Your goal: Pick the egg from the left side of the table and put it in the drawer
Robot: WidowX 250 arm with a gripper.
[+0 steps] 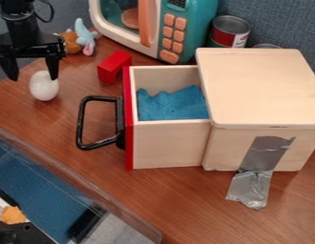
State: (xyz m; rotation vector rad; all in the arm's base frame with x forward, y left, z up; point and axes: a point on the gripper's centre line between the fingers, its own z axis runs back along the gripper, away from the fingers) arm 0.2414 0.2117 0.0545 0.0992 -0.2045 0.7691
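The egg is plain white and smooth-looking, with a rounded, slightly elongated form, its longer axis close to upright and its top leaning a little to the left. Its surface shows no pattern, and its lower part is a touch greyer in shade. It sits on the brown wood-grain tabletop, at the left of the view, beneath the black gripper. The jaws are spread wide apart: one hangs to the left, well clear of the egg, while the other overlaps the egg's upper right edge in this view; whether that one touches it, I cannot tell. To the right, the pale wooden drawer stands pulled out of its box, with a red front, a black handle and a crumpled blue lining. A red block lies between the egg and the drawer, farther back.
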